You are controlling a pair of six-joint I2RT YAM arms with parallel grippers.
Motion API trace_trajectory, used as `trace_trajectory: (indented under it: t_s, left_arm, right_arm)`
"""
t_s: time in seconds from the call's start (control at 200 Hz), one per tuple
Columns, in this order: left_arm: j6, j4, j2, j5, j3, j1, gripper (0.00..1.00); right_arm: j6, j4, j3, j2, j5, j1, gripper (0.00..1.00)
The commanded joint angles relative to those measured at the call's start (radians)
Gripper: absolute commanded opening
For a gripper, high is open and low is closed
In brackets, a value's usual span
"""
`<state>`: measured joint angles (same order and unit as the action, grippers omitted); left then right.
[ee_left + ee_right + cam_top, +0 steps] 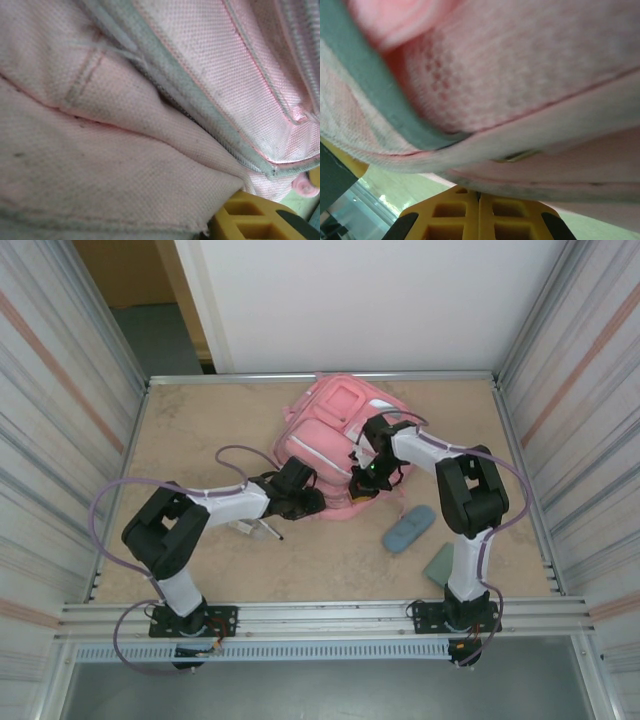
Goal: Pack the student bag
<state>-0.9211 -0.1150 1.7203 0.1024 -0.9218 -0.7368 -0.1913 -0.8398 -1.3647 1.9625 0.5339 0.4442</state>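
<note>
The student bag (330, 430) lies on the table (200, 430), a soft pink heap with its white-trimmed pockets facing up. Both arms reach in to its near edge.

The left gripper (316, 500) sits at the bag's near-left corner, pressed into the fabric. In the left wrist view, folds of pink cloth and a grey-white trim lie right against the camera, and one yellow finger (245, 221) pokes out beneath them. Little of the claw is on show, but it is partly open.

The right gripper (360, 490) is at the bag's near-right corner, pointing down onto it. In the right wrist view its two yellow fingers (445, 217) are clenched together, with just a thin seam between them, and the bag's piped edge lies across their tips.

A blue-grey pencil case (408, 528) lies near the bag, off its near-right corner and apart from it. A flat green item (440, 562) lies beyond the pencil case, farther from the bag. Off the bag's near-left corner, under the left arm, lies a thin white stick with a dark tip (270, 532).
</note>
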Motion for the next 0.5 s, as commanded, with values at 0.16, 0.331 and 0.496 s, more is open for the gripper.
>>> trace_trajectory:
  t_s: [0.16, 0.331, 0.496]
  left_arm:
    - [-0.004, 0.173, 0.023, 0.001, 0.003, -0.04, 0.33]
    - [-0.007, 0.187, 0.001, -0.014, 0.006, -0.046, 0.34]
    - [0.011, 0.152, -0.081, -0.028, 0.065, -0.01, 0.44]
  right_arm:
    - [-0.082, 0.062, 0.04, -0.043, 0.224, 0.086, 0.0]
    - [-0.218, 0.179, 0.031, -0.04, 0.193, 0.133, 0.0]
    - [-0.236, 0.196, 0.055, -0.063, 0.101, 0.129, 0.0]
